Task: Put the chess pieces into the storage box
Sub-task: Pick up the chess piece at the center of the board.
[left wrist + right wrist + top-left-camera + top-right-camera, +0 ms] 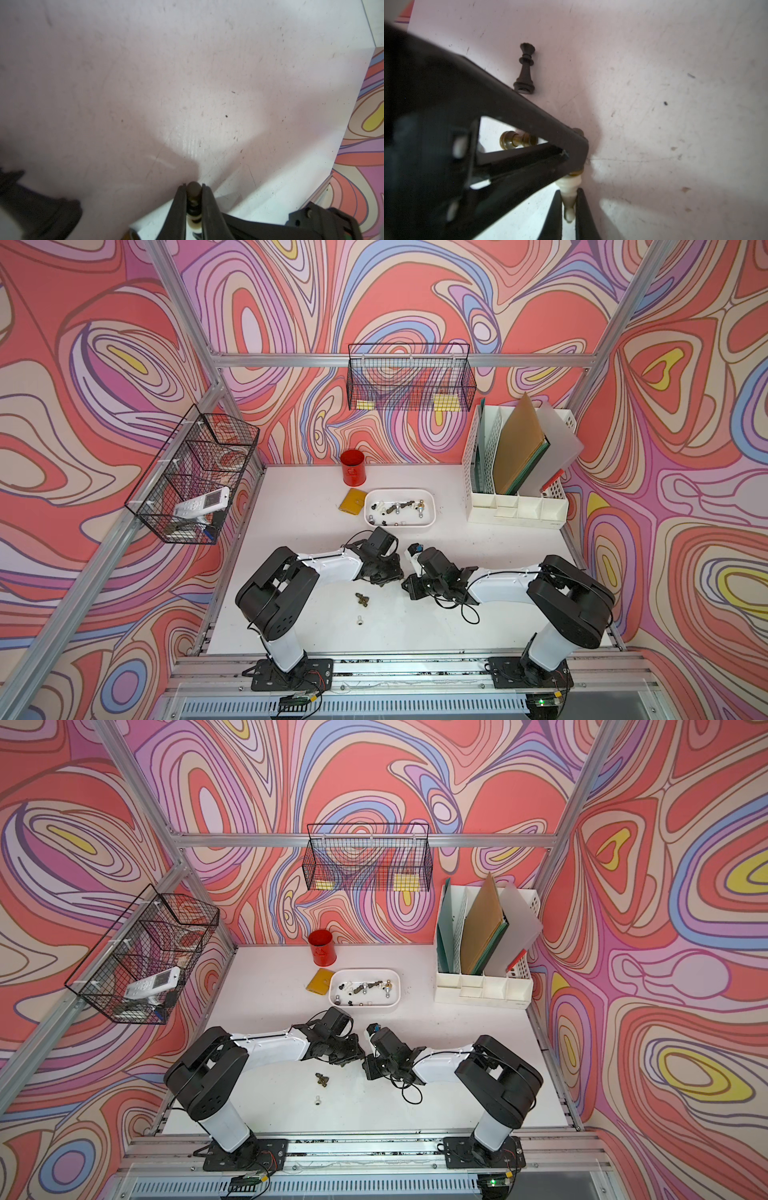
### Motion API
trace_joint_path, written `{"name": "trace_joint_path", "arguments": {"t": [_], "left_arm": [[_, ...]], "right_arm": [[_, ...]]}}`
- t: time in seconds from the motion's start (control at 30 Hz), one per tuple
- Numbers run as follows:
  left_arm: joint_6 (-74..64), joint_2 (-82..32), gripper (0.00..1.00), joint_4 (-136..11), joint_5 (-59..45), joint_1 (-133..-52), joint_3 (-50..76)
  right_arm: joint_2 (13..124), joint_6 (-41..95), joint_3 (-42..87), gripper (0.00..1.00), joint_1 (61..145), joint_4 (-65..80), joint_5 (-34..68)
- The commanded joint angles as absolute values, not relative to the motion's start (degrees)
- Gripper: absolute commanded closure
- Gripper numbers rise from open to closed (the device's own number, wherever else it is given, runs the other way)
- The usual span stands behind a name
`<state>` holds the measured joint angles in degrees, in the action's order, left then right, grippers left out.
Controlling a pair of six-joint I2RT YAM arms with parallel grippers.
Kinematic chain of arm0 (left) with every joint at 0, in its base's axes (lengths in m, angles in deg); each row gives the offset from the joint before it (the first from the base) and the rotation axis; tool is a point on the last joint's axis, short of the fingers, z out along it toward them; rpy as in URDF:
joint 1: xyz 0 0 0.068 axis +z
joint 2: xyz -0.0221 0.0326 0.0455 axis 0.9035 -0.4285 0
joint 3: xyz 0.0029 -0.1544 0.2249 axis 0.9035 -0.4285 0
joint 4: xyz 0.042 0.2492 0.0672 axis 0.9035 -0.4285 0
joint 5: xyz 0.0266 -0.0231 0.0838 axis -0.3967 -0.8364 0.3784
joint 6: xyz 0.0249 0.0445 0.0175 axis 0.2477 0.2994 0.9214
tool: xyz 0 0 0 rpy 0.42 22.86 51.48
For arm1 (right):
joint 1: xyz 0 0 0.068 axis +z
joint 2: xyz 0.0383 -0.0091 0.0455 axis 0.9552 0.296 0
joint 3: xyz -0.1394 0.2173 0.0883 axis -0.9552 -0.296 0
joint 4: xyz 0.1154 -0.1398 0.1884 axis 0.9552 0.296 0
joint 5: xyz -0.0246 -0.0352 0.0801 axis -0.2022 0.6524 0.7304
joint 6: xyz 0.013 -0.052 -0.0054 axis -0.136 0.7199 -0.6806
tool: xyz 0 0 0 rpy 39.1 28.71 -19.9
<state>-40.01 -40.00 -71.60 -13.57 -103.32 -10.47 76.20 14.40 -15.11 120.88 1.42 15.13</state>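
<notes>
Left gripper (193, 185): fingers drawn in tight against a dark bronze chess piece (194, 194), whose round end shows at the tips. A cream part sits between the fingers nearer the camera; whether it belongs to the same piece I cannot tell.
Right gripper (569, 190): closed on a cream-white chess piece (569, 197). The piece's wider end pokes past the fingertips and reaches the tip of the left gripper.
Meeting point: in both top views the two grippers are almost tip to tip, low over the middle of the table (291, 572), on the robots' side of the box.
Black chess piece (525, 68): on its side on the table, hollow base showing, just beside the left gripper's finger.
Bronze pawn (517, 141): on its side, seen through the triangular opening in the left gripper.
Loose bronze pieces (361, 599): a small cluster on the table between the two arms.
Small white piece (359, 618): alone, near the cluster, closer to the table's front edge.
Storage box (431, 510): shallow white tub toward the back of the table, just behind the left gripper.
Pieces in the box (399, 508): a scatter of dark, silvery and gold ones on its floor.
Amber flat square (352, 501): just beside the box.
Red cup (352, 467): upright behind the amber square.
White file organiser (515, 506): in the back corner, holding upright folders.
</notes>
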Motion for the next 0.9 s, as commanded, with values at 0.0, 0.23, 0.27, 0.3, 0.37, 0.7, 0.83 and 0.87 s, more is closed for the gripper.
{"name": "trace_joint_path", "arguments": {"t": [0.0,0.23,0.27,0.3,0.37,0.7,0.83,0.87], "left_arm": [[-40.0,-39.9,0.94,-71.8,-12.0,-103.6,-11.3],[-37.4,-36.5,0.95,-76.3,-8.7,-103.7,-8.5],[-36.9,-36.0,0.95,-77.3,-7.9,-103.6,-7.8],[-36.3,-35.5,0.95,-78.0,-7.3,-103.6,-7.3],[-35.0,-34.4,0.95,-79.9,-5.8,-103.6,-5.9],[-25.6,-34.2,0.96,-87.8,2.7,-102.3,5.9],[-21.0,-37.9,0.95,-86.3,6.4,-100.5,11.8],[-19.9,-39.1,0.95,-85.9,6.9,-100.0,13.5]], "right_arm": [[78.3,13.9,-16.7,1.00,121.1,7.2,14.4],[77.7,12.4,-16.5,1.00,121.1,9.0,13.5],[77.7,12.5,-16.3,1.00,121.1,9.4,13.5],[77.8,12.5,-16.1,1.00,121.1,9.6,13.5],[78.2,12.6,-15.6,0.99,121.1,10.2,13.3],[77.0,12.7,-13.9,0.74,121.1,12.4,11.6],[75.3,12.5,-13.0,0.71,121.1,13.7,10.6],[74.7,12.4,-12.9,0.71,121.1,14.1,10.2]]}}
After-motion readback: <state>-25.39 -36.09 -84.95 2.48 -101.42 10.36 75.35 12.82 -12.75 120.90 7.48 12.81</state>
